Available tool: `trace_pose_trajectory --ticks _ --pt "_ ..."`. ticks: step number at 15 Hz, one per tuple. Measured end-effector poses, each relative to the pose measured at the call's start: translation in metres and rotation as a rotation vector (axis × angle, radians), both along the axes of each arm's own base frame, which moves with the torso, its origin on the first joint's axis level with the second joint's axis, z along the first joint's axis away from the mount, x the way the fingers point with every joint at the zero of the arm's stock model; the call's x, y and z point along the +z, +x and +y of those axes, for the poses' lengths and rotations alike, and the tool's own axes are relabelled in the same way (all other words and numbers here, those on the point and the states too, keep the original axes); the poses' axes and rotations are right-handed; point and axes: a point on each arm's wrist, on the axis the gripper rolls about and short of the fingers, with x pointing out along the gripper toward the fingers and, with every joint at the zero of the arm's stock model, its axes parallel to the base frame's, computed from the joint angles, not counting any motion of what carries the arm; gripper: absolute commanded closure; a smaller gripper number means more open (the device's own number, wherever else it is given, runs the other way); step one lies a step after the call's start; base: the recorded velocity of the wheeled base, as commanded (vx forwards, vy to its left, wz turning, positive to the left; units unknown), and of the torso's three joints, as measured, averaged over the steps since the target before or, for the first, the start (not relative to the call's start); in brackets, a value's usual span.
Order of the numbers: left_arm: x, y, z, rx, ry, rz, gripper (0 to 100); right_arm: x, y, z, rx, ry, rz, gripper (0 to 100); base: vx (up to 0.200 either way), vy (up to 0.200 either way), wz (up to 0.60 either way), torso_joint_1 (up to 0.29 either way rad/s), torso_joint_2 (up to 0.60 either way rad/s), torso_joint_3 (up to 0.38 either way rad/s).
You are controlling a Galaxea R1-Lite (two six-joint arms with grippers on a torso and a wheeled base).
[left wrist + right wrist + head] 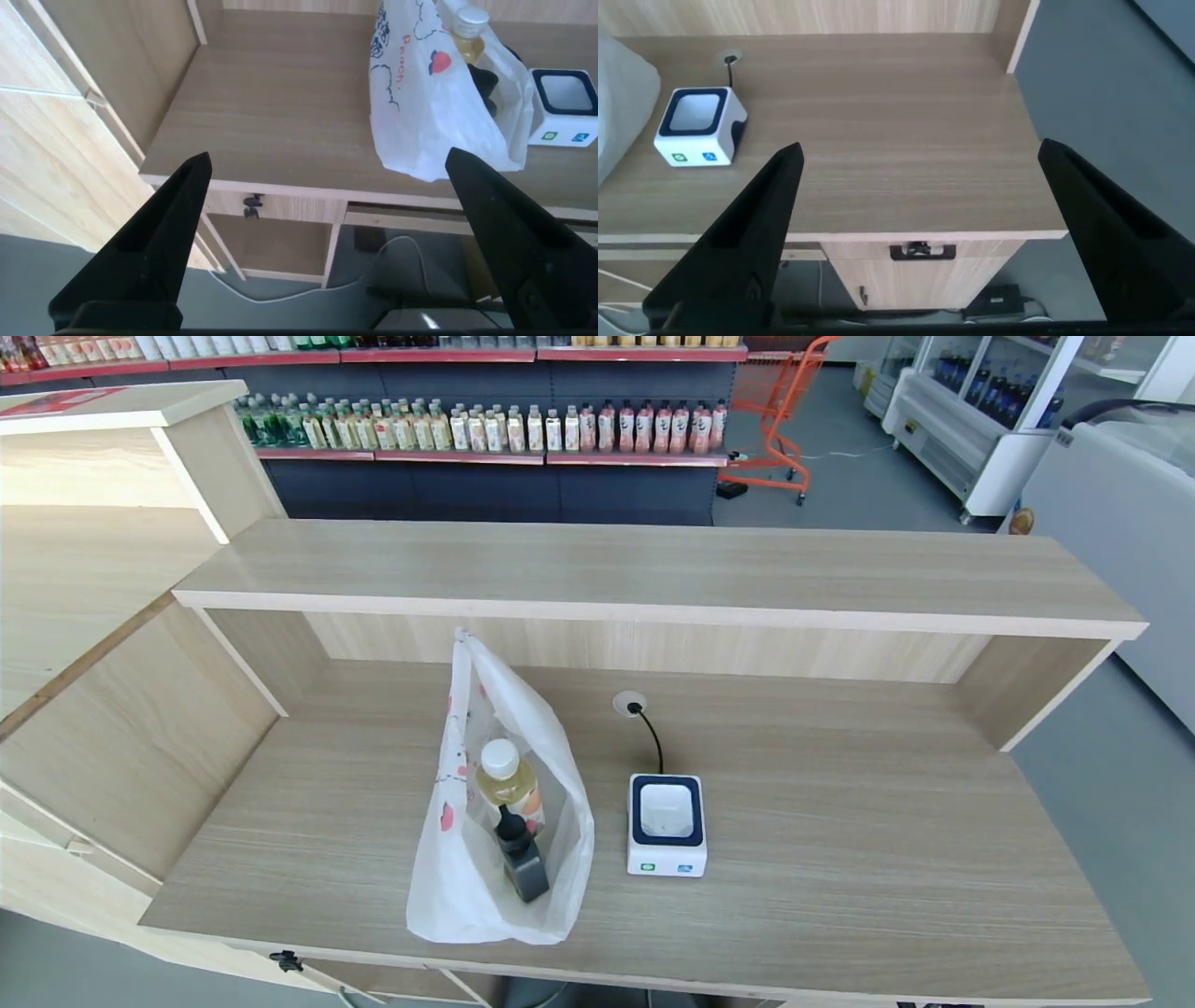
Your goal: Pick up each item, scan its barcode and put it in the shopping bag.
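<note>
Shopping bag (450, 873) first: it stands on the worktop (840, 859) at about 9 o'clock from the scanner (666, 824), just beside it but not touching, its mouth gaping upward and one handle loop poking up toward 12 o'clock. Inside it are a pale yellow drink bottle (509, 784) with a white cap and, at its 6 o'clock, a small dark bottle (525, 868) with a black cap, leaning against it. With both in the bag, I'd say the job is at or near its end.

The bag looks like thin plastic film: light, soft and floppy, likely to sag or slide if nudged. If it needs taking hold of, the handle loops at the top seem the sensible place, not the walls. The bottles look stiff and smooth, the yellow one probably the heavier; round the body below the shoulder would be my guess for a grip.

The left pincer (327, 157) hangs with its jaws spread wide and nothing in them, off the worktop's front edge near the bag's corner. The right pincer (922, 147) is likewise wide apart and bare, off the front edge on the scanner's side.
</note>
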Motion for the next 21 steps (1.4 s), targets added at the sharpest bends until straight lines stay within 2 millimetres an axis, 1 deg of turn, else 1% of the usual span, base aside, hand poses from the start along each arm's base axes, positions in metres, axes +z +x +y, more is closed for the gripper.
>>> trace_pose_trajectory --ticks 6,7,12,14,17,21 --pt "0.0000 0.0000 0.0001 0.000 -0.003 0.000 0 0.0001 0.0000 0.0000 -0.003 0.000 0.000 0 0.000 0.000 0.00 0.000 0.00 0.000" --pt "0.0000 0.0000 0.0000 0.000 -0.003 0.000 0 0.0001 0.0001 -0.0001 -0.001 -0.001 0.000 100 0.000 0.000 0.00 0.000 0.00 0.000" --pt "0.0000 0.0000 0.0000 0.000 -0.003 0.000 0 0.0001 0.0001 0.0003 0.013 0.002 0.001 100 0.000 0.000 0.00 0.000 0.00 0.000" --pt "0.0000 0.0000 0.0000 -0.001 -0.003 0.000 0 -0.0006 0.0002 0.0003 0.016 0.053 0.003 100 0.000 0.000 0.00 0.000 0.00 0.000" --pt "0.0000 0.0000 0.0000 -0.001 -0.003 0.000 0 -0.0063 0.0005 0.0003 0.019 0.109 0.056 100 0.000 0.000 0.00 0.000 0.00 0.000" --pt "0.0000 0.0000 0.0000 -0.001 -0.003 0.000 0 -0.0071 0.0005 0.0005 0.025 0.086 0.065 100 0.000 0.000 0.00 0.000 0.00 0.000"
